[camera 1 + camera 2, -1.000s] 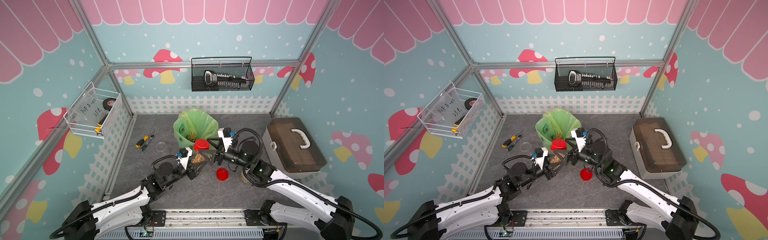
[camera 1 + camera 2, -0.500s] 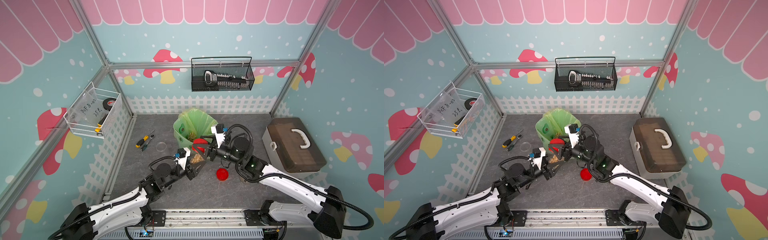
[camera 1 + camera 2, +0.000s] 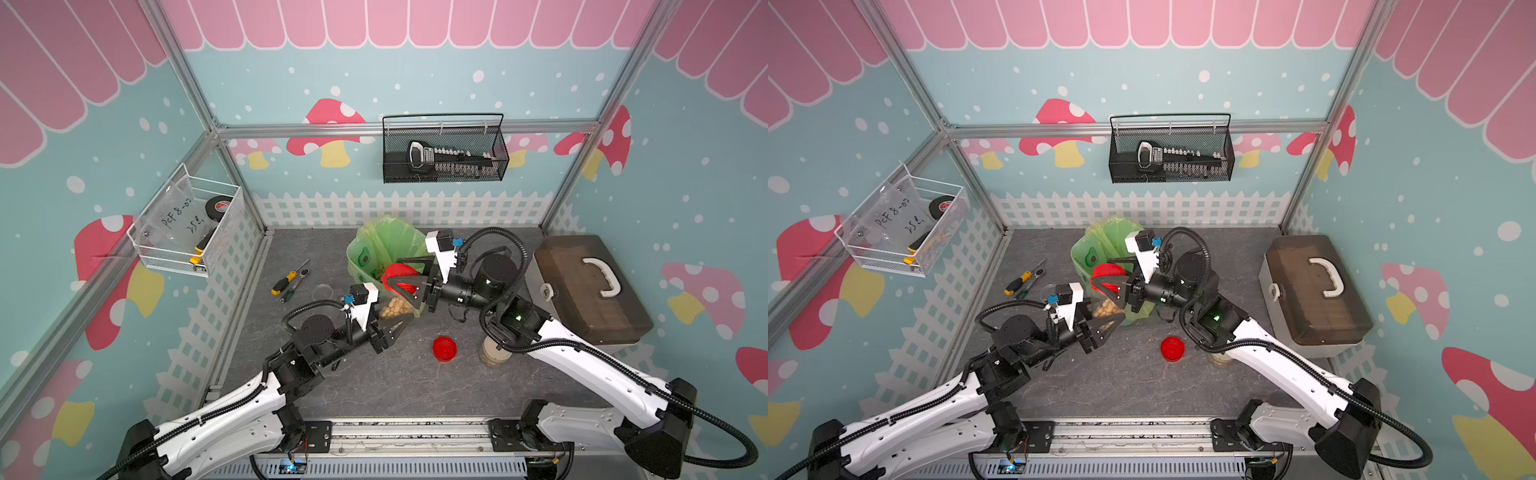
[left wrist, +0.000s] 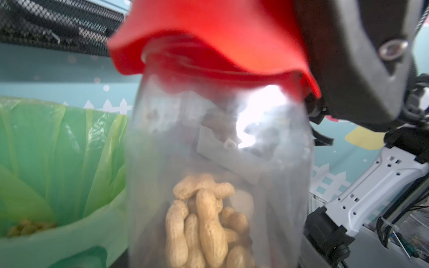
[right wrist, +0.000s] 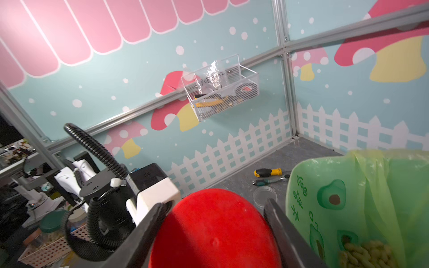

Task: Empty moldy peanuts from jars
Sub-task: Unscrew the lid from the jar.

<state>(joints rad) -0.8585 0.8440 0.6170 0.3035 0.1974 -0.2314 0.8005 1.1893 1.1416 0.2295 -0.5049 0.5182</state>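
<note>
My left gripper [image 3: 394, 319] is shut on a clear jar [image 3: 394, 306] in front of the green-lined bin [image 3: 386, 245]. The jar [image 4: 218, 143] stands upright with moldy peanuts [image 4: 204, 220] filling its lower part. A red lid [image 3: 398, 275] sits on top of it, and my right gripper [image 3: 402, 276] is shut on that lid from the right. The right wrist view has the lid [image 5: 216, 234] between both black fingers [image 5: 144, 232]. A squat jar with a beige lid [image 3: 493, 354] stands half hidden under my right arm.
A loose red lid [image 3: 444, 348] lies on the grey floor. Peanuts [image 5: 364, 253] lie in the bin's green bag. A small clear round dish [image 3: 322, 291] and a screwdriver [image 3: 286, 280] lie at the left. A brown toolbox [image 3: 594, 286] stands at the right.
My right gripper has moved left over the jar and closed on its red lid. The left gripper has kept its hold on the jar and raised it a little.
</note>
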